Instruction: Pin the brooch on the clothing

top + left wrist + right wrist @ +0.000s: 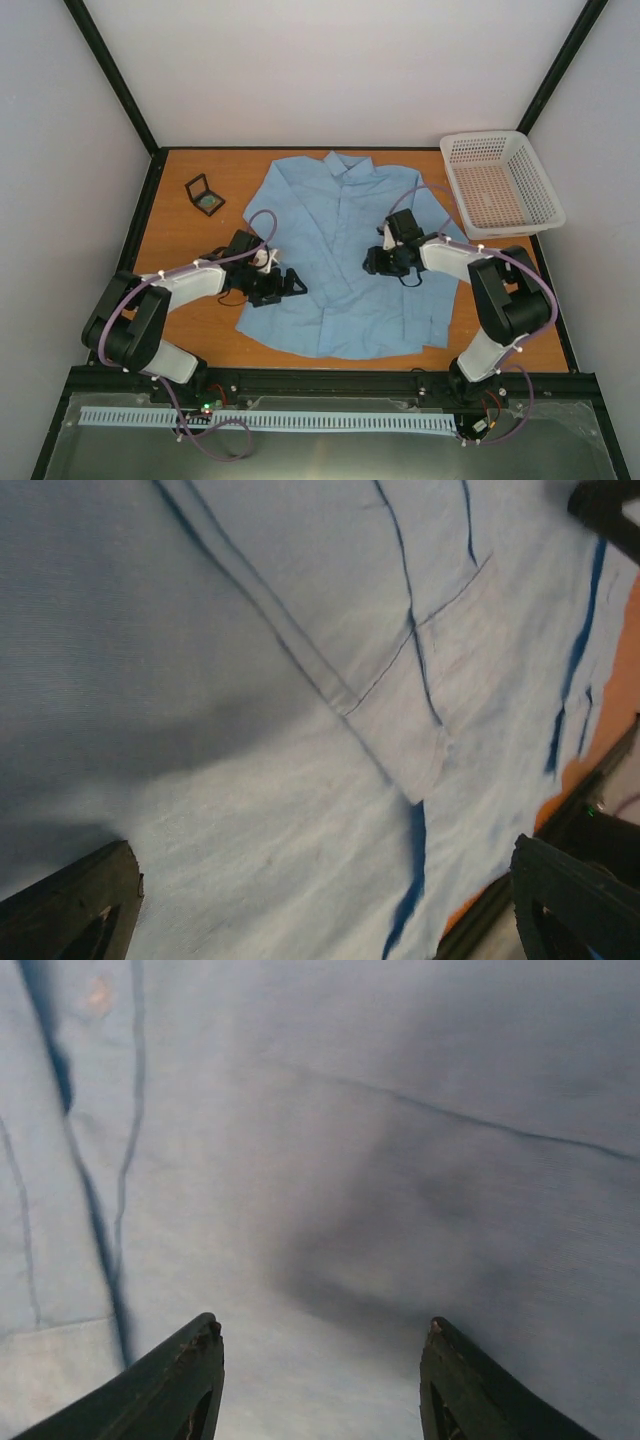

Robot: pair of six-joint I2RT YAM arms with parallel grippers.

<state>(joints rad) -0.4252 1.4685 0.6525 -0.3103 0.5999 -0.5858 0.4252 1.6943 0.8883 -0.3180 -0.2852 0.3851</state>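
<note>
The shirt [340, 230] is lying spread flat on the surface [180, 230], collar at the far end. The left jaws are standing wide open at the shirt's left edge, fingers [70, 910] holding nothing, with a folded sleeve's cuff ahead of them; contact with the cloth cannot be told. The right jaws are gaping over the shirt's middle, fingers [165, 1390] gripping nothing. The brooch [209, 203] is sitting in an open black box [195, 185] off the shirt's left shoulder. A white basket [490, 137] is resting beyond the shirt's right shoulder.
</note>
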